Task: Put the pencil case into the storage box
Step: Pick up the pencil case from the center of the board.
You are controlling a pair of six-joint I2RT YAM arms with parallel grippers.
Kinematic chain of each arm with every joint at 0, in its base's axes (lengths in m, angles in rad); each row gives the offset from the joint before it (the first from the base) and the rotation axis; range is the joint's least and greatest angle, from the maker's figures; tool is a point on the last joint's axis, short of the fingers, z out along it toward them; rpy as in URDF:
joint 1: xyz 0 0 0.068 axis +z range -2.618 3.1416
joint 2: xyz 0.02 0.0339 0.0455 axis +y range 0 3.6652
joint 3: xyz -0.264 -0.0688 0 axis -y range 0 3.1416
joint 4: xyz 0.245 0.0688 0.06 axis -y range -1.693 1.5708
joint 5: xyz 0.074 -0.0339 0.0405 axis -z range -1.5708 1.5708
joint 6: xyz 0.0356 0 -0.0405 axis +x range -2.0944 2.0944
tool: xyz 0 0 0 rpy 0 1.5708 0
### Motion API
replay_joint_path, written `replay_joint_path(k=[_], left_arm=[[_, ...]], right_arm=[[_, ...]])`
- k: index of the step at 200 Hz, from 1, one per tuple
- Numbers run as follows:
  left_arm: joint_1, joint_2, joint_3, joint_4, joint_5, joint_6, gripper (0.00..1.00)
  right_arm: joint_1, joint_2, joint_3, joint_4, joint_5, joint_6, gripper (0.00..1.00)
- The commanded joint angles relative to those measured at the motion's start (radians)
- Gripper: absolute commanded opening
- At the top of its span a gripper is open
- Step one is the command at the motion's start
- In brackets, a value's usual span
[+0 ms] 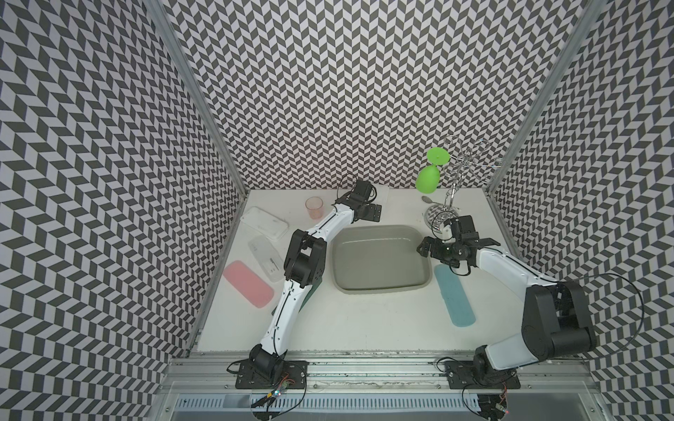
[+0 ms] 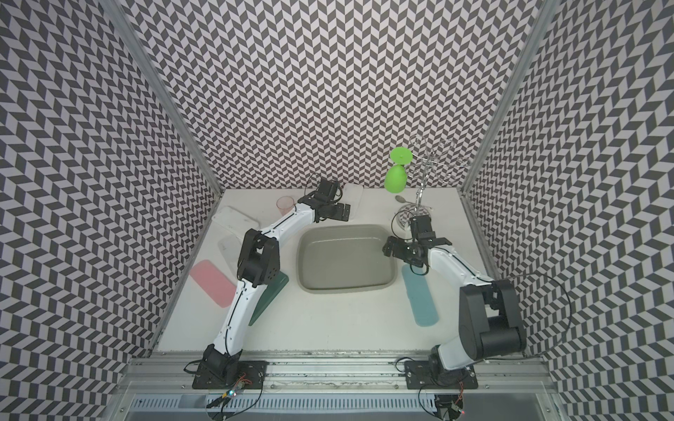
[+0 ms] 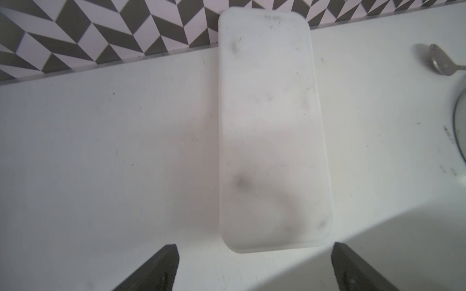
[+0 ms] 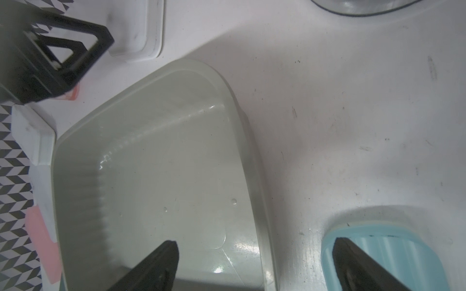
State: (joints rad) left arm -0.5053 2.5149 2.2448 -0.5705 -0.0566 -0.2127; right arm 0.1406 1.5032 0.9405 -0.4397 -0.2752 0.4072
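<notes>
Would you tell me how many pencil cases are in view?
6: pink case, clear case and frosted case left of the storage box; green case under the left arm; white case at the back wall; blue case right of it. More may be hidden.

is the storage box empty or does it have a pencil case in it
Empty: the storage box shows only its bare grey floor in both top views. The blue pencil case lies outside, beside it.

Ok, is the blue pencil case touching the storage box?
Apart: the right wrist view shows bare table between the blue pencil case and the storage box rim.
</notes>
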Motion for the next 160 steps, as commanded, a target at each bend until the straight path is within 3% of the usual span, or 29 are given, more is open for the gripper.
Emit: replay_joint_path(k=[1,57,137,160], left_arm=[[-0.006,-0.008,0.003,0.11,-0.028,-0.017,1.0],[-0.052,0.04,0.067,0.183,-0.008,0.002,1.0],[-0.061,0.135,0.156,0.182,-0.169,0.065,1.0],[-0.049,0.143,0.165,0.16,-0.167,0.063,1.0]], right_arm=[[-0.004,-0.049,-0.024,0.049,-0.022,0.021,1.0],[-0.005,-0.051,-0.04,0.062,-0.024,0.021,1.0],[-0.005,-0.083,-0.06,0.071,-0.022,0.036,1.0],[-0.005,-0.097,-0.071,0.073,-0.018,0.039,1.0]])
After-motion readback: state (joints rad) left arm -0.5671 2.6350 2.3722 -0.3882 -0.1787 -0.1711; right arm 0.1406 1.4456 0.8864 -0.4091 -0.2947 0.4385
